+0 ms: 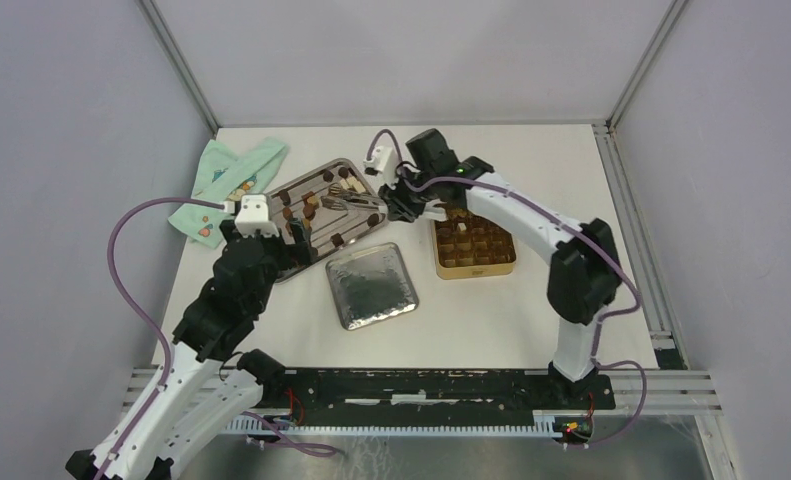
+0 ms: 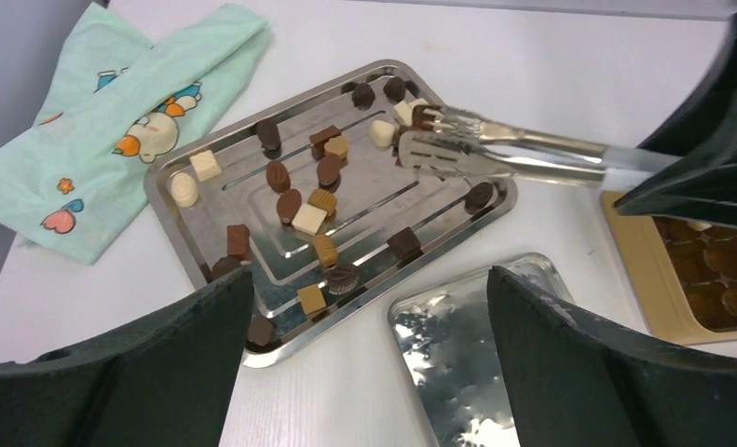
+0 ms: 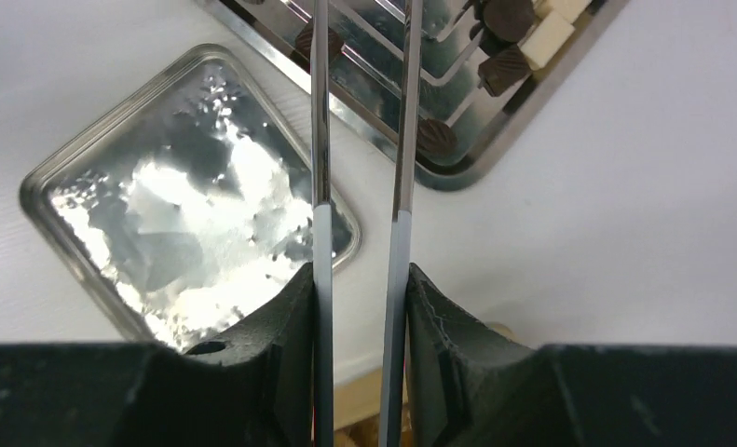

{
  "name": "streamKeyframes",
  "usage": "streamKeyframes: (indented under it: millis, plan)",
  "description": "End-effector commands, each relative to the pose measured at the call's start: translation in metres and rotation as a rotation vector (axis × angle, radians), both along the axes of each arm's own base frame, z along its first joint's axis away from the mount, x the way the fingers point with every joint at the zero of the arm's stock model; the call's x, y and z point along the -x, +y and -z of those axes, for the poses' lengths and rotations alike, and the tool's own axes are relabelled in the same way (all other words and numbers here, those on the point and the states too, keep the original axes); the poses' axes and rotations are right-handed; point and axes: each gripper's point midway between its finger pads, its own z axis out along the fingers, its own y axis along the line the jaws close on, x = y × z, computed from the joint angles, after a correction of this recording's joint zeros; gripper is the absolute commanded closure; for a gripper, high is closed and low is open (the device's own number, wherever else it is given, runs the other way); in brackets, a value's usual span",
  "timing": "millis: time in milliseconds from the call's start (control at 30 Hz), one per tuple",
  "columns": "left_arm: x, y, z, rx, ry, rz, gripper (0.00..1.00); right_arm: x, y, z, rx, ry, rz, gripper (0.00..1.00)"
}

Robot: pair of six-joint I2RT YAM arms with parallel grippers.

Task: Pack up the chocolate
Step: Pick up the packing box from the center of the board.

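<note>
White table, steel tray, tongs, choc cubes

The left arm rises from its near-left base and reaches forward; the left end effector is spread wide, nothing between its fingers. The right arm arches forward and leftward; the right end effector clamps metal tongs.

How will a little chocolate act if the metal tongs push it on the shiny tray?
It would probably slide easily, since the steel tray looks smooth. The chocolates are small, so likely light. The tongs have hard, thin metal tips, so a squeezed piece might slip out or dent.
</note>
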Motion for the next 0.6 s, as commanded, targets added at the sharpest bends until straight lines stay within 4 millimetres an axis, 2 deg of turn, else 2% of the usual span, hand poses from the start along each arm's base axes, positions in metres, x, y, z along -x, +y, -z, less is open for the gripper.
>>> streamKeyframes:
  millis: [0,100,200,267,300,333,433,500,567]
  plan:
    - [-0.003,-0.014,-0.014,-0.001,-0.056,0.097,0.0,0.016,-0.031,-0.068,-0.179,-0.099,-0.033,0.84]
    - [-0.002,-0.036,-0.014,0.091,-0.037,0.176,0.0,0.028,-0.075,-0.082,-0.226,-0.141,0.004,0.84]
    - [0.002,-0.074,-0.016,0.244,0.03,0.311,0.0,0.034,-0.13,-0.087,-0.251,-0.177,0.087,0.84]
    - [0.006,-0.106,-0.016,0.376,0.071,0.424,0.0,0.038,-0.164,-0.08,-0.243,-0.199,0.157,0.84]
    - [0.009,-0.121,-0.01,0.442,0.115,0.474,0.01,0.041,-0.178,-0.076,-0.241,-0.204,0.185,0.84]
    - [0.009,-0.137,-0.012,0.525,0.116,0.526,0.05,0.044,-0.192,-0.071,-0.239,-0.207,0.217,0.84]
    - [0.011,-0.178,0.009,0.693,0.227,0.604,0.15,0.052,-0.229,-0.053,-0.215,-0.203,0.306,0.84]
    - [0.006,-0.199,0.029,0.65,0.29,0.555,0.17,0.057,-0.247,-0.043,-0.188,-0.195,0.357,0.84]
    - [-0.008,-0.211,0.049,0.55,0.32,0.439,0.18,0.061,-0.258,-0.035,-0.177,-0.188,0.392,0.84]
